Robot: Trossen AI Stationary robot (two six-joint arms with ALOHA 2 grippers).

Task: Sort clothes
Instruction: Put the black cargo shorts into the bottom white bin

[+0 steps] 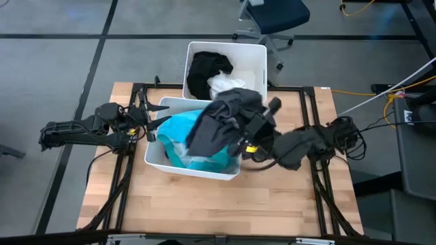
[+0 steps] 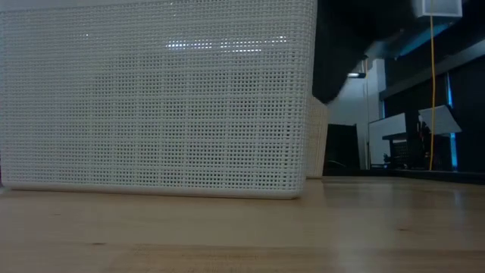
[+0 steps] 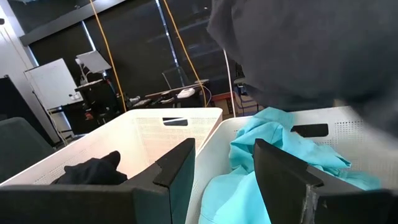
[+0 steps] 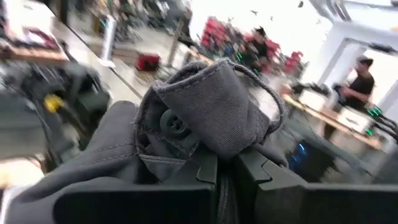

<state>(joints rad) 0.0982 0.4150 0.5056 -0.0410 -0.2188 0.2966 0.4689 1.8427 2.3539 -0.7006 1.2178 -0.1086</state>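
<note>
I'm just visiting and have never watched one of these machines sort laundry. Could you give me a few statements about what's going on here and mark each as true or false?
1. The right end effector is shut on a dark grey garment. True.
2. That garment lies flat on the wooden table. False: it hangs lifted above the near bin.
3. The near bin holds teal clothing. True.
4. The far bin holds nothing. False: black clothing and a white piece lie in it.
5. The left end effector grips the teal clothing. False: it is open, holding nothing.

No legible text, label, brand, number or sign was found on any item in view.
</note>
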